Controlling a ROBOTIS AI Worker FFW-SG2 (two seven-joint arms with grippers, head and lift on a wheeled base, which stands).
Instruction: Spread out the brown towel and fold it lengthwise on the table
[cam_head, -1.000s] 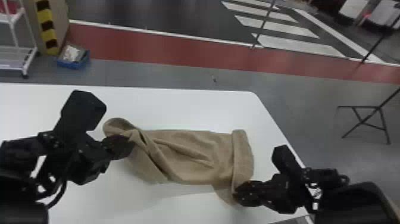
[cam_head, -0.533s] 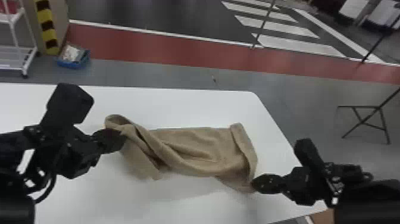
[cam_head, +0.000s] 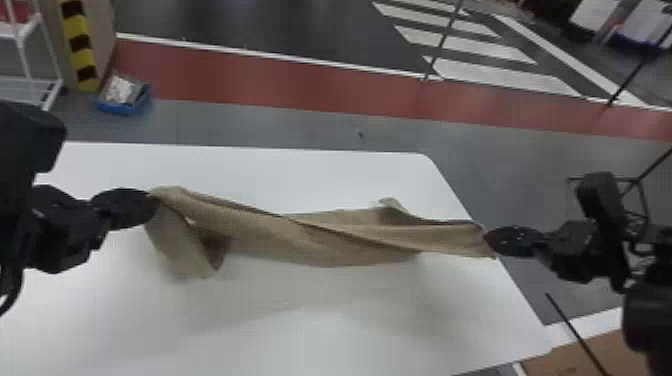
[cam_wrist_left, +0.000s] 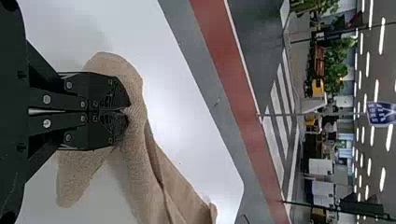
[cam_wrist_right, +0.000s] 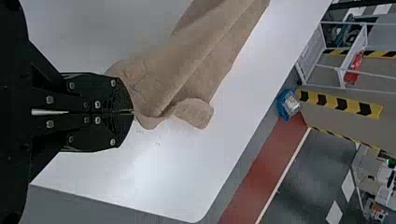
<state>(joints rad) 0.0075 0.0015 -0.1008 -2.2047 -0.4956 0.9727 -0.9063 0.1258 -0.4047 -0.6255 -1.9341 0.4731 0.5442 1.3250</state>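
Two arms hold the brown towel (cam_head: 320, 242) stretched between them over the white table (cam_head: 310, 325)
The left arm reaches in from the head view's left edge, its gripper (cam_head: 151, 201) pinching one towel end above a drooping flap; the right arm comes from the right edge, its gripper (cam_head: 489, 240) pointing inward with fingers pressed together on the opposite end, near the table's side edge
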